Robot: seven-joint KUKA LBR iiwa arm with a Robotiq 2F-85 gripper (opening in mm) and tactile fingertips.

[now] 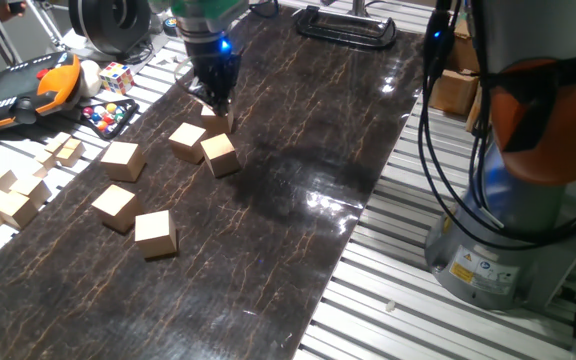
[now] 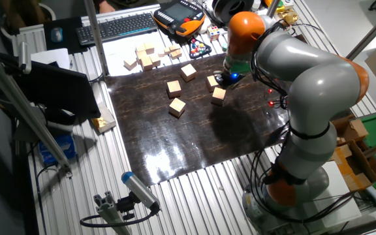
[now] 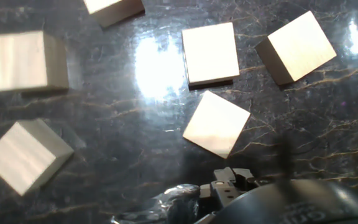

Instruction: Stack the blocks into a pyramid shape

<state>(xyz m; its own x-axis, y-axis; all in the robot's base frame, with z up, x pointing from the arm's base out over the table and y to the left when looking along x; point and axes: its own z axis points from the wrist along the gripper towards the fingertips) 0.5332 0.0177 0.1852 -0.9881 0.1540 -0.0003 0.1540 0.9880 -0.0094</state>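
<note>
Six tan wooden blocks lie apart on the dark marbled mat (image 1: 298, 200), none stacked. In one fixed view they are at the back (image 1: 216, 123), the middle (image 1: 187, 141) (image 1: 220, 154) and the left front (image 1: 122, 160) (image 1: 115, 207) (image 1: 155, 233). My gripper (image 1: 215, 103) hangs well above the blocks and holds nothing. Its jaws are too dark to read. The hand view shows all six blocks lying flat; the nearest one (image 3: 216, 123) is turned like a diamond. In the other fixed view the gripper (image 2: 228, 78) appears beside two blocks (image 2: 212, 81) (image 2: 219, 95).
A loose pile of smaller pale wooden pieces (image 1: 8, 195) lies off the mat's left edge. Behind it are a multicoloured puzzle cube (image 1: 116, 77), an orange pendant (image 1: 28, 85) and a tray of coloured balls (image 1: 108, 115). A black clamp (image 1: 346, 22) holds the mat's far end. The arm's base (image 1: 498, 250) stands at the right.
</note>
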